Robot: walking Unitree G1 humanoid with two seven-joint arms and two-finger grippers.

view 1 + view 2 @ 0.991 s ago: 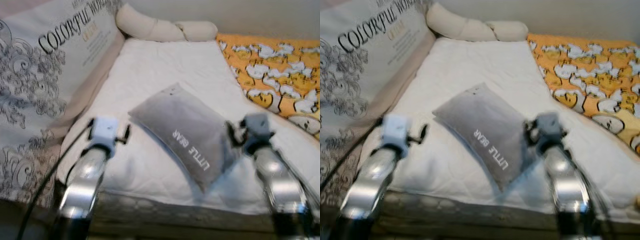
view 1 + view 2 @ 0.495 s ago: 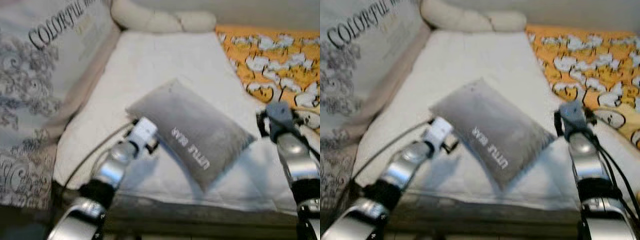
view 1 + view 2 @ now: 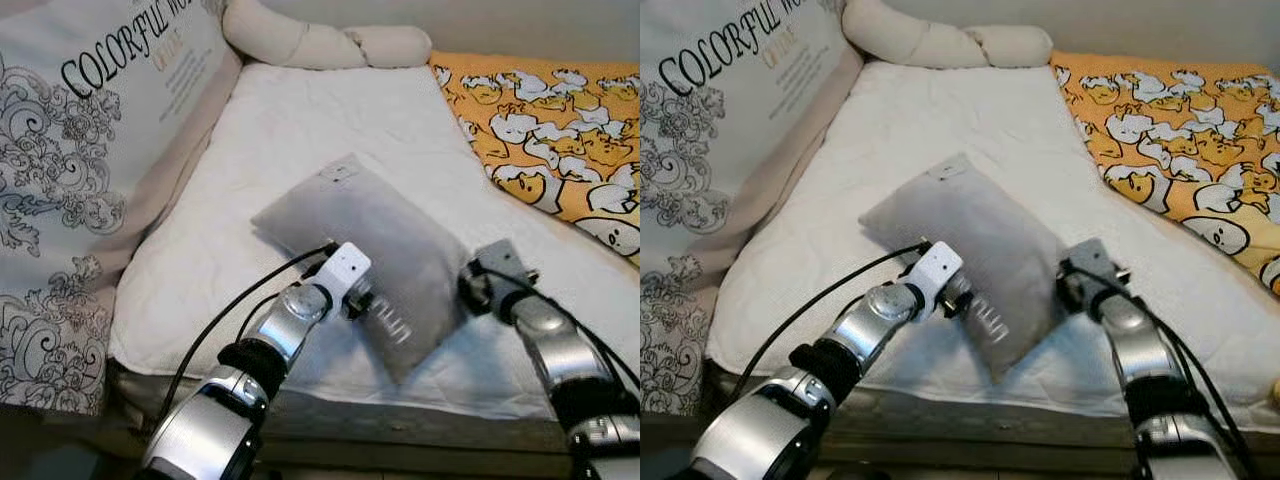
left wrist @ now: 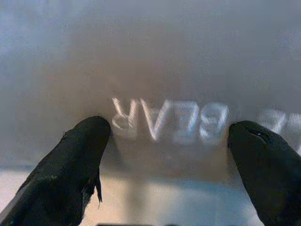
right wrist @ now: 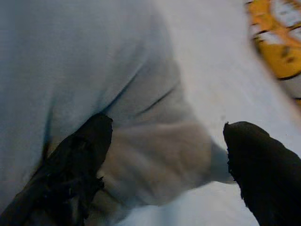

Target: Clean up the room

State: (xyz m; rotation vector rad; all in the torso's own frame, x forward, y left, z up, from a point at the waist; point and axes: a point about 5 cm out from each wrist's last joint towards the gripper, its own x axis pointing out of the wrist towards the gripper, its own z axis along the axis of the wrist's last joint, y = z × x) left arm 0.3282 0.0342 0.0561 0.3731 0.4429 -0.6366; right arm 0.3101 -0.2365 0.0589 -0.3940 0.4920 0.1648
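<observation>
Soft grey rectangular pillow [image 3: 368, 252] on quilted white mattress [image 3: 330, 140], left claw [image 4: 171, 141] and right claw [image 5: 164, 155] spread wide against its fabric

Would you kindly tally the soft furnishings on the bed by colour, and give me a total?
Grey: 1, the small pillow between the left gripper and right gripper
Cream: 1, the long bolster
Orange patterned: 1, the blanket
White with black print: 1, the large cushion
Total: 4
</observation>
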